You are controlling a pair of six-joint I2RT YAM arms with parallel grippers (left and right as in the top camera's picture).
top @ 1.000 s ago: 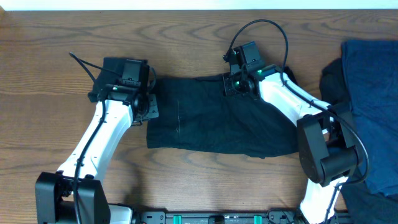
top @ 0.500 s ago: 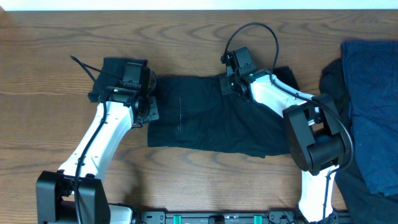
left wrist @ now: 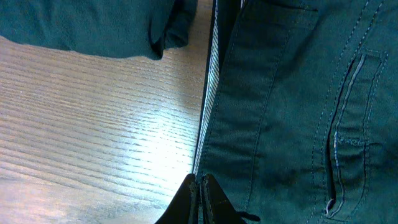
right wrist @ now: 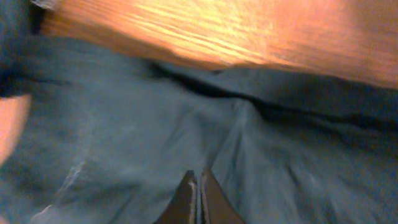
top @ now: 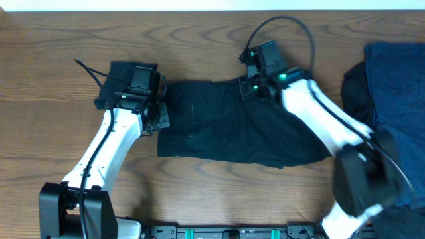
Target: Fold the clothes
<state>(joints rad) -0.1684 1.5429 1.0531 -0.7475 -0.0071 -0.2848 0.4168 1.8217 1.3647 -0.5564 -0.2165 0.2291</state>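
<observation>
A large black garment [top: 226, 126] lies folded flat across the middle of the table. It fills the right half of the left wrist view [left wrist: 286, 93], where a thin pale-grey edge [left wrist: 208, 93] runs beside bare wood. My left gripper [top: 159, 111] is shut, its tips [left wrist: 200, 183] hovering right above that edge on the garment's left side, with nothing seen between them. My right gripper [top: 249, 89] is shut over the garment's far edge. In the blurred right wrist view its tips [right wrist: 199, 180] hover above wrinkled fabric [right wrist: 124, 124].
A pile of dark navy-blue and black clothes [top: 392, 99] lies at the right end of the table, next to the right arm. Bare wood table [top: 53, 73] lies to the left and at the back. A folded-over flap of fabric [left wrist: 93, 25] shows at the top of the left wrist view.
My right arm swung left and then back right along the garment's far edge, with its elbow now lower right. The left arm and the garment's left side have not moved.
</observation>
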